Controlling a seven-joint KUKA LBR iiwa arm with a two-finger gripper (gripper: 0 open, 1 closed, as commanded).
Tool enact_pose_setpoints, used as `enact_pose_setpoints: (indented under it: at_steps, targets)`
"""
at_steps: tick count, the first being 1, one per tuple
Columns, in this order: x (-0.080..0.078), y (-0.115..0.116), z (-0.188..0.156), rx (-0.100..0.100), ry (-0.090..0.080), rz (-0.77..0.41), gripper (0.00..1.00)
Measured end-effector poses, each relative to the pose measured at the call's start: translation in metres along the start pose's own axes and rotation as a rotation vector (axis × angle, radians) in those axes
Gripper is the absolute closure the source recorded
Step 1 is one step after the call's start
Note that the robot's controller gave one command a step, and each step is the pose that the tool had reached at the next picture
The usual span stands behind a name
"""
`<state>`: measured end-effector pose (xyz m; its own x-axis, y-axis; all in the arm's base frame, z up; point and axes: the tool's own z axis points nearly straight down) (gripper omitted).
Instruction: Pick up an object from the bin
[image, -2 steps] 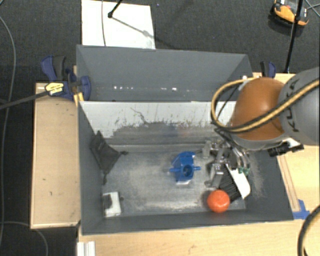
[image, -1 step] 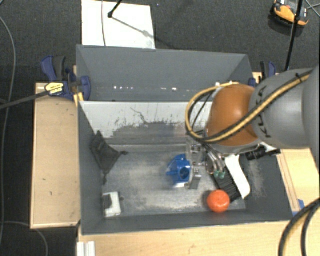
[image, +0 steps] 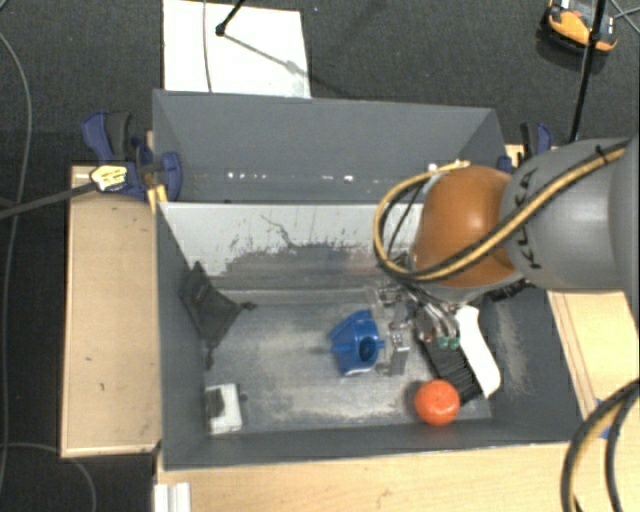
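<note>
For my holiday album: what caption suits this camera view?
Robot gripper low in a grey bin, close beside a blue cup-like thing, with an orange ball nearby.

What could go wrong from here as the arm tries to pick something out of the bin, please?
1. The pincer sits at the right edge of the blue cup-like thing in mid-bin, not centred over it. A grasp from there might only nudge the thing aside.
2. The white-handled brush and the orange ball lie close by, just right of the pincer. The wrist could knock them, and the ball would probably roll.
</note>
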<state>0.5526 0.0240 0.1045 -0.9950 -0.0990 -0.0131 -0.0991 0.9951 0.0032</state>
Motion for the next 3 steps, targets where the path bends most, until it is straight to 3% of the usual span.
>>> enact_pose_setpoints:
  at_steps: [1, 2, 3]
  targets:
    - [-0.023, 0.004, 0.012, 0.011, -0.020, 0.193, 0.00]
    - [-0.022, 0.047, 0.025, -0.001, -0.002, 0.262, 0.00]
    - [-0.029, 0.057, 0.031, 0.010, -0.012, -0.001, 0.00]
